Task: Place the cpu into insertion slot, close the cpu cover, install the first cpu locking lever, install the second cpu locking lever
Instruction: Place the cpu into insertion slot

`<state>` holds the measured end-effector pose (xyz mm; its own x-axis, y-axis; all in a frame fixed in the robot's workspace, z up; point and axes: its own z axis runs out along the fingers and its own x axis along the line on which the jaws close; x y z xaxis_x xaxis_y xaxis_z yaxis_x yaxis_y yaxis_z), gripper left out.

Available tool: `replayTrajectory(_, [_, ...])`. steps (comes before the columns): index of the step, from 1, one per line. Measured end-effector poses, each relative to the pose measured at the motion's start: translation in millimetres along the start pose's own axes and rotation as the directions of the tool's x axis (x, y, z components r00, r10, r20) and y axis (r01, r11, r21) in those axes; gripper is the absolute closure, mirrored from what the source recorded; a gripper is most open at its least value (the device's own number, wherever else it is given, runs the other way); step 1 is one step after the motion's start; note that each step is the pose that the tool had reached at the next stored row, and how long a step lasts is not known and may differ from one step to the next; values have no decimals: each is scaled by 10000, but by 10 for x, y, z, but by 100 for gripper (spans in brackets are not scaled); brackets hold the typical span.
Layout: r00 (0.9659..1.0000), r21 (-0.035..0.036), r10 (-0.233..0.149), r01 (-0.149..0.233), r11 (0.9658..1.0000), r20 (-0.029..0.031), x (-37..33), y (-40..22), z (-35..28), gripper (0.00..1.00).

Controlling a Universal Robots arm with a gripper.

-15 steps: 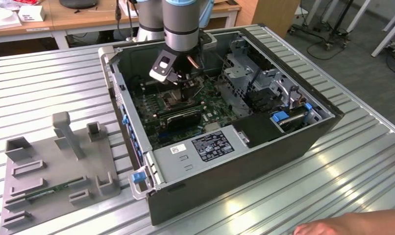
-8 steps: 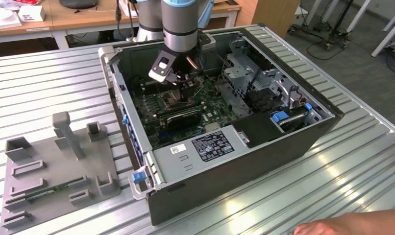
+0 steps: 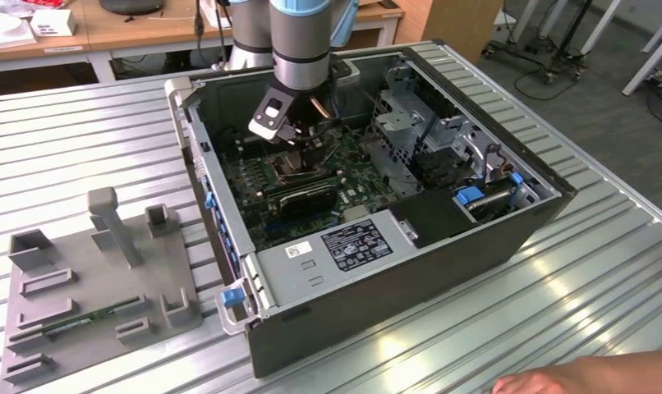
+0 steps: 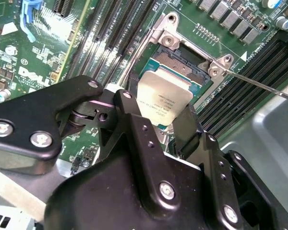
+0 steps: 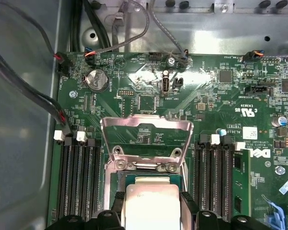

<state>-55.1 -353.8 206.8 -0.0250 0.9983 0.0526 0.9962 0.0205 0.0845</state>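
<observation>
You have a slatted metal table (image 3: 594,312) under everything; on it lies the open computer case (image 3: 419,279), side panel off, and at the exterior view's left a grey fixture tray (image 3: 90,279), close beside the case; a person's hand (image 3: 594,379) shows at the table's near edge. The robot arm (image 3: 298,49) reaches down into the case, over the green motherboard (image 3: 359,176). Your gripper (image 3: 296,152) hangs just above the board's middle, between the banks of long black memory slots (image 5: 77,182). In both wrist views the gripper (image 4: 158,112) (image 5: 151,211) is clamped on the cpu (image 4: 165,93) (image 5: 151,196), one black finger (image 4: 127,103) at each of two opposite edges, silver-tan top facing the cameras. The cpu cover (image 5: 146,122) stands swung open on its hinge, so that you see green board through its cut-out centre. The insertion slot (image 4: 182,64) (image 5: 153,178) lies uncovered; the cpu sits over its near part, looking tilted in the second wrist view, with a strip of dark contacts showing beyond its far edge; you cannot tell whether chip and slot touch. A thin metal rod (image 4: 259,85) runs out from one corner of the slot's silvery rim.
</observation>
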Motion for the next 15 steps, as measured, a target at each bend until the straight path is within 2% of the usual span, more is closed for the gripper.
replayTrajectory(9, [10000,26,0,0,10000,-6,33,-3,27,46])
replayTrajectory(15, [10000,66,4,-4,10000,-5,40,-9,66,46])
